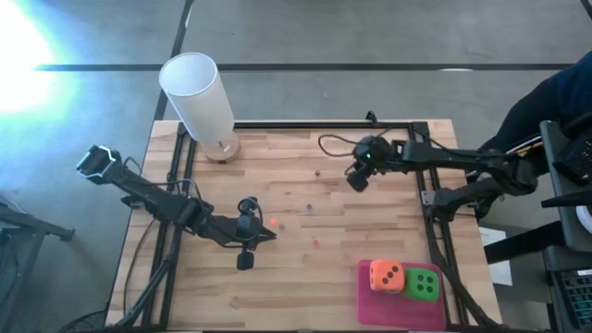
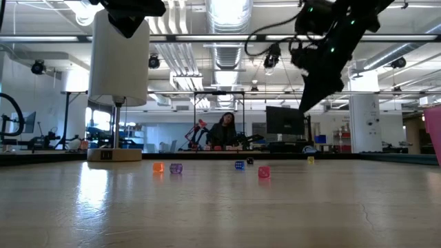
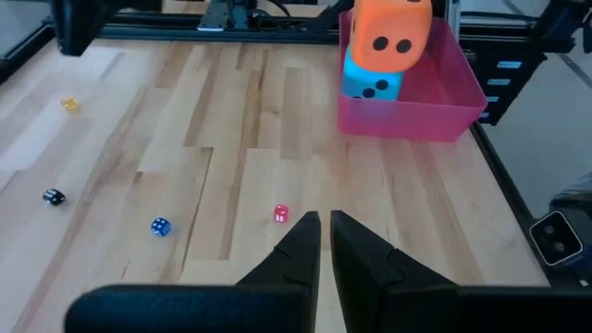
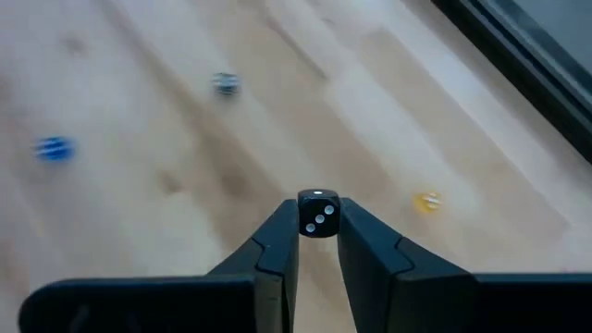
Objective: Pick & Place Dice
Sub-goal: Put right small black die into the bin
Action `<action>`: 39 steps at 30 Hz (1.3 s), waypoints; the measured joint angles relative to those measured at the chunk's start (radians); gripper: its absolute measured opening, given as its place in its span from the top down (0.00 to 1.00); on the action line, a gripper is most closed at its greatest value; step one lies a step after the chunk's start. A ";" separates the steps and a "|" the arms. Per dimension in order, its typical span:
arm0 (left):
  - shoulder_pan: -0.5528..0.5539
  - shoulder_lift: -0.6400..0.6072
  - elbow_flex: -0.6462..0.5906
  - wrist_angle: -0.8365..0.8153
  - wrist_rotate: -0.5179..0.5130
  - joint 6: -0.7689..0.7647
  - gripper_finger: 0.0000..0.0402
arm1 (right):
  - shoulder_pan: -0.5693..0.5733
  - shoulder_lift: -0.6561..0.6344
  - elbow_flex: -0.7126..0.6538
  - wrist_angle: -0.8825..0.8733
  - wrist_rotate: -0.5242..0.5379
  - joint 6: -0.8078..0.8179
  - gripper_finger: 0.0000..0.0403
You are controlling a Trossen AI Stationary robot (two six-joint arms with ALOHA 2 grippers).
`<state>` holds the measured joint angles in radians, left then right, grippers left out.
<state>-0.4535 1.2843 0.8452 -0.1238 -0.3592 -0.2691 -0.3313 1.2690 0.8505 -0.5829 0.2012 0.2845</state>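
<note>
A pink tray (image 1: 366,294) at the table's near right holds the big dice: an orange one (image 1: 387,276), a green one (image 1: 424,285), and a teal one (image 3: 371,86) under the orange. Small dice lie scattered mid-table: red (image 3: 280,214), blue (image 3: 160,226), black (image 3: 53,196), yellow (image 3: 69,104). My right gripper (image 4: 318,218) hangs above the table's far right part, shut on a small black die (image 4: 318,213). My left gripper (image 3: 325,231) hovers left of centre, shut, with nothing between its fingers. My right gripper pinches the small black die by two opposite sides (image 4: 303,216) between its two fingertips. The fingers slant down from the table's right side. The die is lifted clear of the table, and a face with three white pips shows.
A tall white cylinder (image 1: 199,94) stands on a round wooden base at the far left corner. A black metal frame (image 1: 427,199) runs along the table's edges. A person sits in the room beyond the table (image 2: 224,131). Bare wood lies between the small dice and the tray.
</note>
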 joint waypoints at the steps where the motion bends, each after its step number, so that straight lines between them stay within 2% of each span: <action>1: 0.000 0.000 0.000 0.000 0.000 0.000 0.91 | 0.026 -0.017 0.000 -0.003 0.000 0.006 0.86; 12: 0.002 0.000 0.000 0.000 0.000 0.000 0.91 | 0.349 -0.149 0.004 -0.023 -0.022 0.034 0.86; 21: 0.004 0.000 0.000 0.000 0.000 0.000 0.91 | 0.604 -0.156 0.053 -0.021 -0.027 0.048 0.85; 27: 0.004 0.000 0.000 0.003 0.000 -0.001 0.91 | 0.767 -0.156 0.098 -0.021 -0.027 -0.032 0.85; 33: 0.004 0.000 0.000 0.004 0.000 -0.003 0.91 | 0.899 -0.156 0.121 -0.022 -0.027 -0.056 0.85; 39: 0.004 0.000 0.000 0.008 0.000 -0.003 0.91 | 0.984 -0.156 0.133 -0.022 -0.027 -0.056 0.85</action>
<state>-0.4492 1.2845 0.8452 -0.1159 -0.3592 -0.2726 0.6523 1.1126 0.9839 -0.6044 0.1741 0.2282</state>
